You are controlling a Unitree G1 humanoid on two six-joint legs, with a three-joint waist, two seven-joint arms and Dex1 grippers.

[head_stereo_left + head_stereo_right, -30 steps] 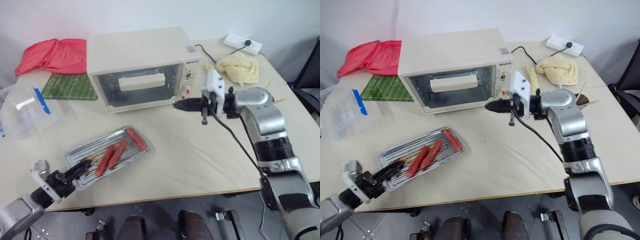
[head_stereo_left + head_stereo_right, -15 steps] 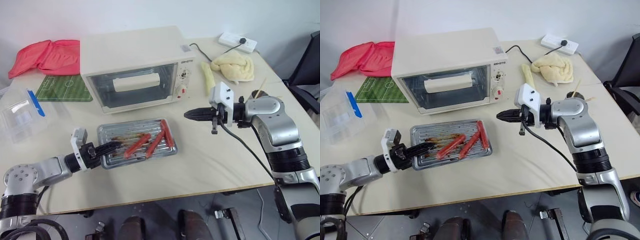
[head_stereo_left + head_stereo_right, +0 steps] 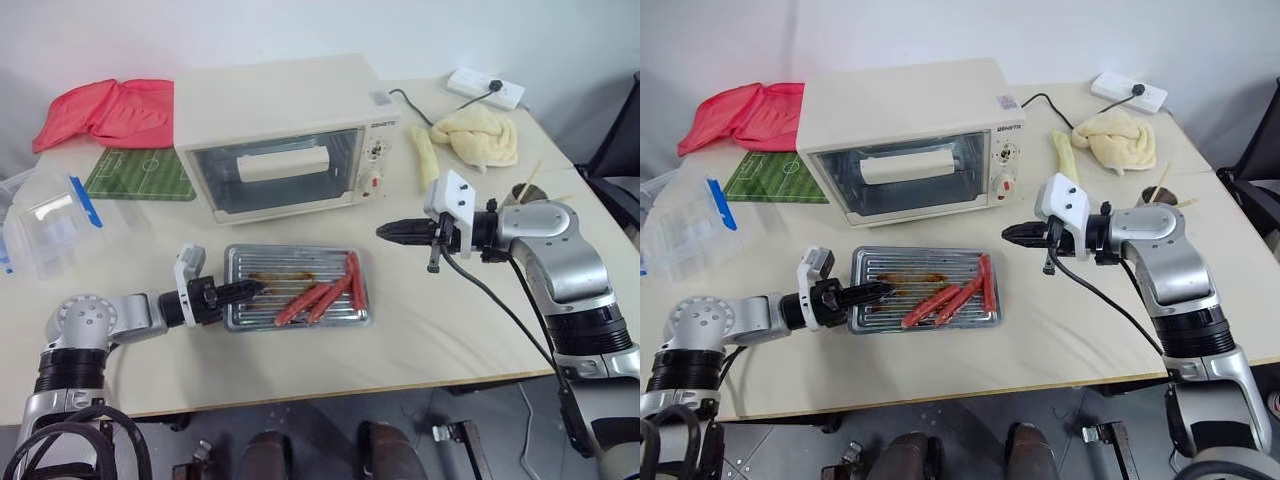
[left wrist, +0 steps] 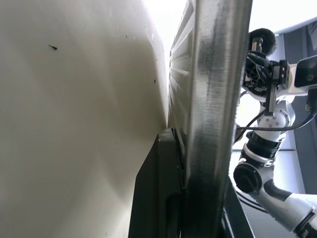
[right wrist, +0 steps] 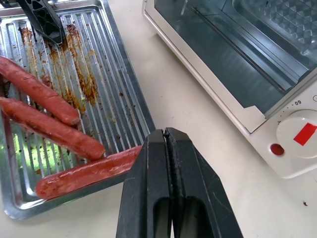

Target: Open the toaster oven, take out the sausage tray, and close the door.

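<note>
Box (image 3: 45, 225), clear, blue clip: far left of table (image 3: 450, 320). Left gripper (image 3: 240, 291): fingers clenched on the near-left rim of the tray (image 3: 295, 300), pointing rightward. Tray: left end held a little off the table just before the oven (image 3: 285, 135), long axis running left to right, three sausages (image 3: 325, 295) toward its right end. Door (image 3: 280, 170): closed, handle level. Right gripper (image 3: 392, 231): pressed closed, empty, hovering just right of the tray. Judgement: tray out, door closed; only releasing the tray appears left.
</note>
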